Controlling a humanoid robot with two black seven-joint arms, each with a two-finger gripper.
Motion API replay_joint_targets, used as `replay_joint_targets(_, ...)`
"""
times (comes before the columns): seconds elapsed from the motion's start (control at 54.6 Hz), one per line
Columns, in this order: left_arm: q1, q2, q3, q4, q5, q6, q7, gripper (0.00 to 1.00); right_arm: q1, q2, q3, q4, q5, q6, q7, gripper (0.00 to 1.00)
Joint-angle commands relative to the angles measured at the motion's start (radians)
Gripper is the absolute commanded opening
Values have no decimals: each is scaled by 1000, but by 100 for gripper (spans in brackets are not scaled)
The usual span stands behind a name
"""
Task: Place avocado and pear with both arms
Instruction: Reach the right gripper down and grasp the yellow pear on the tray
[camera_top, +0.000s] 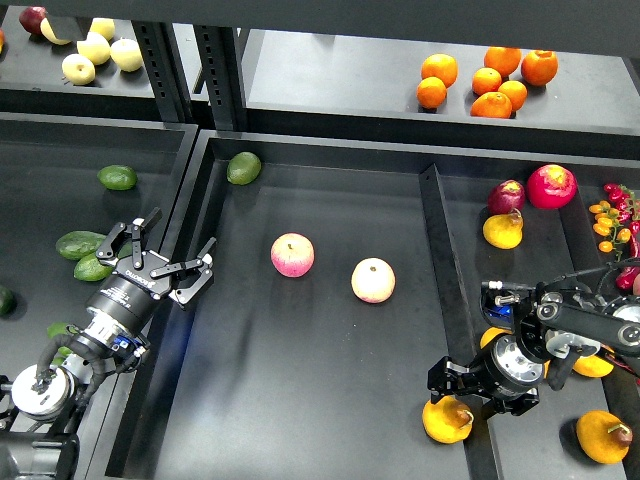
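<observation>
The dark green elongated avocado (80, 243) lies in the left bin, beside another avocado (92, 268). My left gripper (178, 238) is open and empty, over the divider between the left bin and the middle tray (300, 400), just right of that avocado. The orange-yellow pear (446, 420) lies at the front of the divider between the middle and right trays. My right gripper (470, 385) hangs directly over the pear's top and partly covers it. Its dark fingers are open, and it does not yet grip the pear.
Two pink-and-yellow apples (292, 254) (373, 280) lie in the middle tray, with a lighter avocado (243, 167) at its back left. More pears (603, 435) (503, 230) and red fruit (552, 185) fill the right tray, and small peppers lie in the bin beyond it. Oranges (490, 78) sit on the back shelf.
</observation>
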Motion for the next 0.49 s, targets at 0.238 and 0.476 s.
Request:
replay_joint_targets(0.238,14,0,-1,-15,-1,0,0,99,-10,0,2,-6,29,0,0,47)
replay_joint_targets(0.476,27,0,-3,-28,-1,0,0,99,-14,-4,2,-10,84,0,0,24)
